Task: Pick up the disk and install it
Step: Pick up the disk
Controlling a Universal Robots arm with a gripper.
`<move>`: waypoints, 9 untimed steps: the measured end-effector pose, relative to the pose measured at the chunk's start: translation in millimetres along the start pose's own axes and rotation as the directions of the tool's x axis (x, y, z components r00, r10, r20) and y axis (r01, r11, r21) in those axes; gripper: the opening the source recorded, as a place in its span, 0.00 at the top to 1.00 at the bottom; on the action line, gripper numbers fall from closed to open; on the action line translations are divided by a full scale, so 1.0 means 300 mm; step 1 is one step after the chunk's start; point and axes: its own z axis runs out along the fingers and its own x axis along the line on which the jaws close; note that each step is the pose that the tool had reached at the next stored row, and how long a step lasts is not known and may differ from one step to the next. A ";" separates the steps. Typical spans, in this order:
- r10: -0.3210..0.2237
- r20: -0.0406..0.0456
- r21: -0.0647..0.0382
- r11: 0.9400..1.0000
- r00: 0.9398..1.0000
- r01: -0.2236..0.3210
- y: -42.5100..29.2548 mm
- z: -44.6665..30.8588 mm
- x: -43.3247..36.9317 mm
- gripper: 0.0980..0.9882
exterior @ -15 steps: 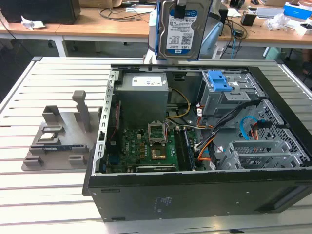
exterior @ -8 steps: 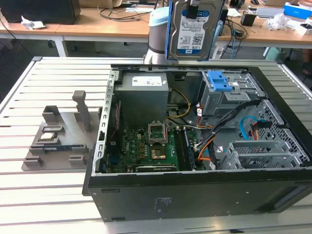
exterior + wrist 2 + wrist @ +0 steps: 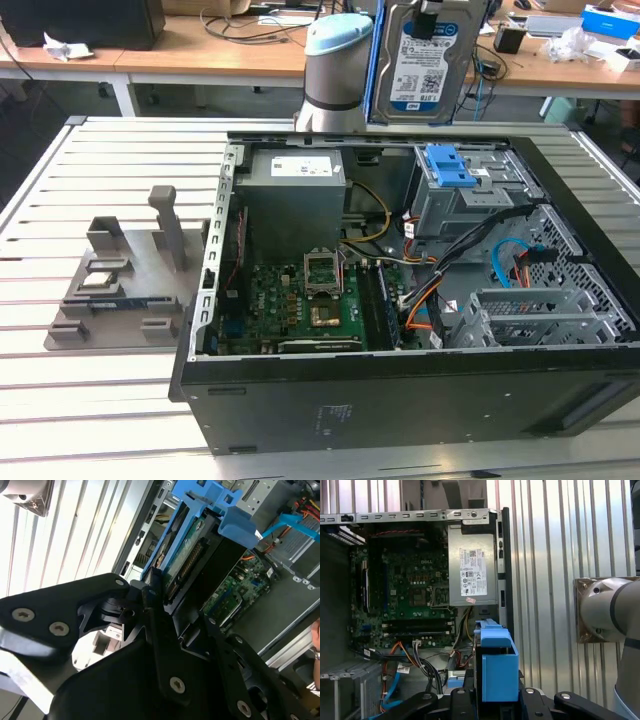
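A slatted metal table [image 3: 120, 150] carries the open computer case [image 3: 400, 400], lying on its side with its inside exposed. A grey fixture [image 3: 130, 280] sits on the table just beside the case, on the exterior view's left. Inside the case, the big grey metal box [image 3: 295, 195] stands against the far wall, with the green motherboard [image 3: 290, 300] nearer the camera and the blue latch piece [image 3: 447, 165] in the far corner. The disk [image 3: 425, 65] hangs upright above the case's far rim, over that corner and clear of the case. The gripper [image 3: 495, 700] is clamped on the disk's blue frame, fingers [image 3: 150, 587] pressed against its sides.
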 end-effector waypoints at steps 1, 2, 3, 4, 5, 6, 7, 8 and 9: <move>0.000 0.000 0.000 1.000 1.000 0.000 -0.013 -0.001 -0.001 0.70; 0.000 0.000 0.000 1.000 1.000 0.000 -0.022 -0.001 -0.001 0.70; 0.000 0.000 0.000 1.000 1.000 0.000 -0.043 -0.002 -0.002 0.70; 0.000 0.000 0.000 1.000 1.000 0.000 -0.057 -0.002 -0.003 0.70; 0.000 0.000 0.000 1.000 1.000 0.000 -0.066 -0.003 -0.003 0.70; 0.000 0.000 0.000 1.000 1.000 0.000 -0.077 -0.003 -0.004 0.70; 0.000 0.000 0.000 1.000 1.000 0.000 -0.096 -0.004 -0.005 0.70; 0.000 0.000 0.000 1.000 1.000 0.000 -0.111 -0.005 -0.005 0.70; 0.000 0.000 0.000 1.000 1.000 0.000 -0.129 -0.006 -0.006 0.70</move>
